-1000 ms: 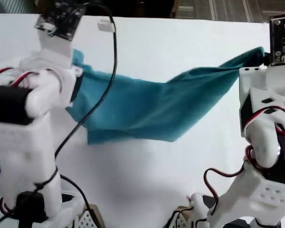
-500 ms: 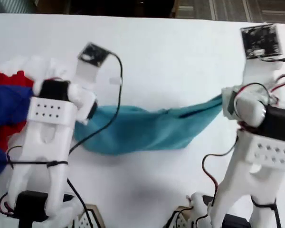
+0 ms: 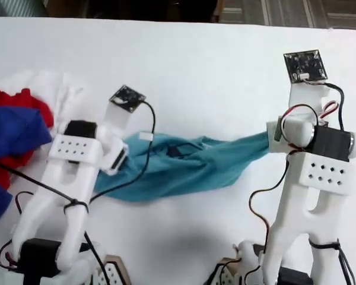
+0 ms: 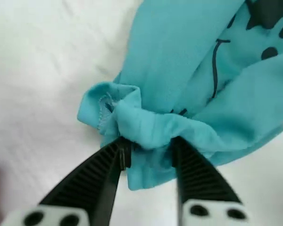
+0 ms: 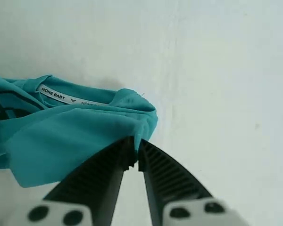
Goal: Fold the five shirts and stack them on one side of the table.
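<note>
— Teal shirt (image 3: 184, 166): where now?

— Down on the white table (image 3: 213, 65), crumpled in a slack band between the two arms. Strung up taut and high a second ago. Lowered since, and drawn in toward the near edge.

— Still held?

— Yes, at both ends. Pinched by the left gripper (image 4: 148, 153) around a bunched fold of hem, set narrow with a wad of cloth in between. Nipped by the right gripper (image 5: 136, 153) close to the collar label, all but closed on a thin edge.

— Meaning for the fold?

— Probably not laid flat yet. Looks twisted and gathered along the middle, print half buried, so likely needs spreading again before any crease. An early step, by the look of it.

— And the other shirts?

— Heaped at the left side in a loose pile (image 3: 18, 127) of red, blue and white cloth, unfolded, on the far side of the left arm from the teal one.

— Surface?

— Plain white, smooth, softly rumpled in the left wrist view.

— Room?

— Dark floor (image 3: 267, 10) past the far edge. Too little to say more.
</note>
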Motion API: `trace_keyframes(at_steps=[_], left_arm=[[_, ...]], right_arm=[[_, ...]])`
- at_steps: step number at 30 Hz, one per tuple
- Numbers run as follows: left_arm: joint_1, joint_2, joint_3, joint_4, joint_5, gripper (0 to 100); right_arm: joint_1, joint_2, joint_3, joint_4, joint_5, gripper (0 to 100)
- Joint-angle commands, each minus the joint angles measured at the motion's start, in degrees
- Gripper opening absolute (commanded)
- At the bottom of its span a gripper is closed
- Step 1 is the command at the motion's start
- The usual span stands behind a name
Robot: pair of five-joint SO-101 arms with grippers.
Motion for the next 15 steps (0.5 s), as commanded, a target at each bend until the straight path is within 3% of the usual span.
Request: trace_keyframes(at_steps=[1, 15], left_arm=[[-0.4, -1.4, -4.3, -0.5, 0.7, 21], [-3.2, -1.5, -9.3, -0.7, 6.5, 21]], right_arm=[[0.0, -0.6, -0.3, -0.8, 0.1, 1.9], [-0.3, -8.7, -0.2, -0.8, 0.1, 1.9]])
